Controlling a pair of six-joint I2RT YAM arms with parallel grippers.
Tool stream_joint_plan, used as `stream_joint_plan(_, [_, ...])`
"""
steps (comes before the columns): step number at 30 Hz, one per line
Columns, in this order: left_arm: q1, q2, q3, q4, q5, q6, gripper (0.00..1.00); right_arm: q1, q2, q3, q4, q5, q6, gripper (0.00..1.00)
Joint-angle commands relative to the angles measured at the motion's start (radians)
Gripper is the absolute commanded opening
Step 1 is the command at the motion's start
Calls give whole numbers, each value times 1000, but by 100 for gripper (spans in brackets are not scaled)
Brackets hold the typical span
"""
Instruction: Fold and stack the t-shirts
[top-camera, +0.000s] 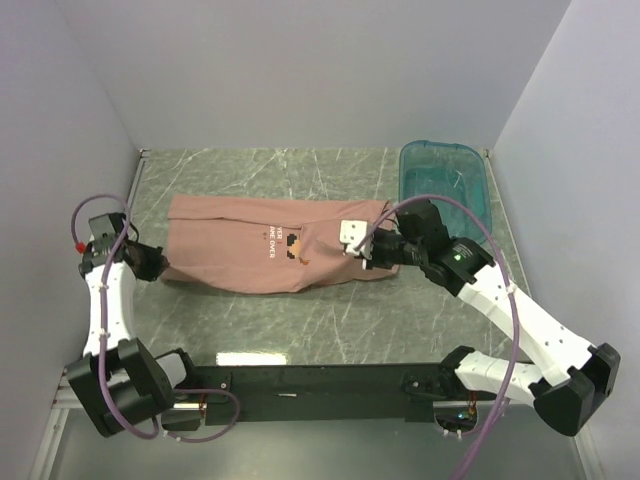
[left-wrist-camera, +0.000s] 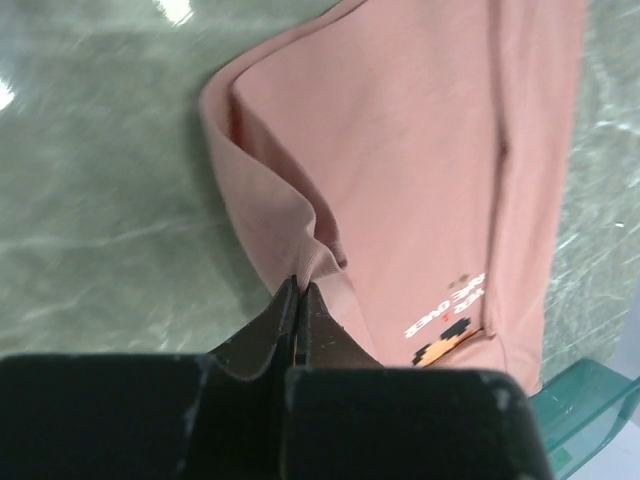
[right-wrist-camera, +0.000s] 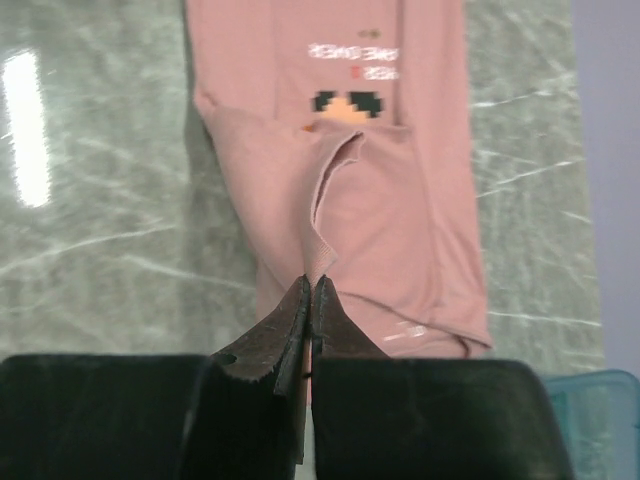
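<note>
Left gripper (left-wrist-camera: 300, 290) and right gripper (right-wrist-camera: 311, 285) each clenched on opposite ends of pink t-shirt (top-camera: 230, 250) on table (top-camera: 300, 322).

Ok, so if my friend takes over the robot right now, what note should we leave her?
Left hand: shut, pinching the left end of the pink t-shirt.
Right hand: shut, pinching the right end.
Where: the shirt lies stretched across the table, print up. The teal tub sits at the far right.
Done: the shirt looks narrowed into a long band.
Left: fold it shorter. No stack yet, and only one shirt is in view.
</note>
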Motion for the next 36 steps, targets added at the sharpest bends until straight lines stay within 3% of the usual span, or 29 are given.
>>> stream_joint_plan(1, [12, -77, -55, -66, 21, -28, 0, -3, -50, -36, -57, -81, -24, 0])
stream_joint_plan(6, [32, -131, -98, -93, -26, -59, 0, -8, -85, -82, -21, -37, -10, 0])
stream_joint_plan(15, [175, -86, -130, -96, -65, -85, 0, -24, -107, -123, 7, -11, -4, 0])
stream_joint_plan(21, [184, -14, -175, -53, -71, -99, 0, -24, -72, -122, 10, -45, -10, 0])
stream_joint_plan(36, [184, 174, -17, -59, -89, -112, 0, -24, -49, -108, 193, 8, 50, 0])
